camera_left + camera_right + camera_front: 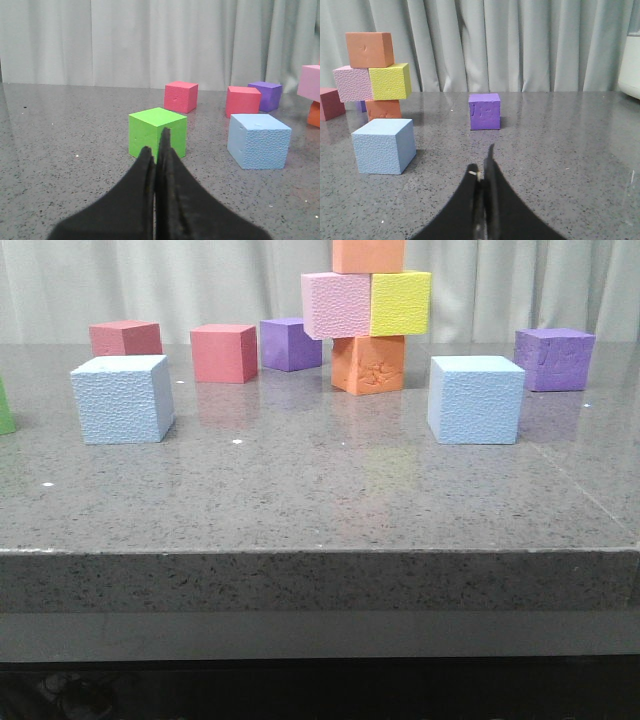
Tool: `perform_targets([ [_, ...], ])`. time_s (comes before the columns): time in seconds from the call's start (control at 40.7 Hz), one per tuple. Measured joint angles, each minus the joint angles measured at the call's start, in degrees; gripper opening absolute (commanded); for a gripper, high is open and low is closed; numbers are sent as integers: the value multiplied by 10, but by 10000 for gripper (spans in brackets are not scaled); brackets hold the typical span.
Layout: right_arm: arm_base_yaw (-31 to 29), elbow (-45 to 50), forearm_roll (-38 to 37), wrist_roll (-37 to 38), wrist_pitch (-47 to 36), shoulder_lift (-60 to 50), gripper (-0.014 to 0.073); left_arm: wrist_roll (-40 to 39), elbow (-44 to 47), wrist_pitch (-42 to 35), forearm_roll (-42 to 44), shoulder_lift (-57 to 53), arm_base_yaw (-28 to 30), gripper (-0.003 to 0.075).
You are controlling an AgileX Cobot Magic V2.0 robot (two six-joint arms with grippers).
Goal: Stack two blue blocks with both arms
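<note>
Two pale blue blocks stand apart on the grey table. The left blue block [123,398] also shows in the left wrist view [259,141]. The right blue block [476,399] also shows in the right wrist view [384,145]. Neither arm shows in the front view. My left gripper [156,147] is shut and empty, low over the table, just short of a green cube [157,131], with the left blue block off to one side. My right gripper [482,165] is shut and empty, with the right blue block ahead and off to the side.
A stack of orange, pink and yellow cubes [367,312] stands at the back middle. Two red cubes [224,352] and a purple cube [290,344] sit at the back left. Another purple cube [553,358] sits at the back right. The table's front edge [320,552] is near.
</note>
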Motion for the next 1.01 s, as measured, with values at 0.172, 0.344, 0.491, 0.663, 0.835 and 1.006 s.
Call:
perform_targets([
  [0.172, 0, 0, 0, 0, 0, 0, -69, 0, 0, 0, 0, 0, 0, -18],
  [0.344, 0, 0, 0, 0, 0, 0, -69, 0, 0, 0, 0, 0, 0, -18],
  [0.491, 0, 0, 0, 0, -1, 0, -69, 0, 0, 0, 0, 0, 0, -18],
  [0.663, 0, 0, 5, 0, -4, 0, -69, 0, 0, -20, -1, 0, 0, -18],
  [0.835, 0, -63, 22, 1, 83, 0, -69, 0, -50, 32, -27, 0, 0, -18],
  [1.006, 0, -194, 22, 1, 186, 20, -69, 0, -199, 144, -26, 19, 0, -18],
])
